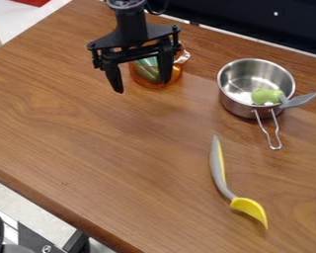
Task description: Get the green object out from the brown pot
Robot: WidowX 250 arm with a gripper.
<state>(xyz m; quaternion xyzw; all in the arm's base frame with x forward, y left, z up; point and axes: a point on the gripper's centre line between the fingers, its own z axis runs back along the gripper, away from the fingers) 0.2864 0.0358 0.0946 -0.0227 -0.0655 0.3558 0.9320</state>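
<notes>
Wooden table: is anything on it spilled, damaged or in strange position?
Nothing stands out: no spill or breakage shows. The brown pot, with the green object inside, and the steel pot stand upright, and the yellow spoon simply rests on the table.

The silver round metal pot with a wire handle, on the right of the frame, is smooth and very shiny, and the brown-orange see-through pot, near the top, looks like glossy glass. The big brown table looks like smooth wood with wavy lines and a soft shine. Low on the right, the long grey and yellow spoon looks like smooth plastic.
</notes>
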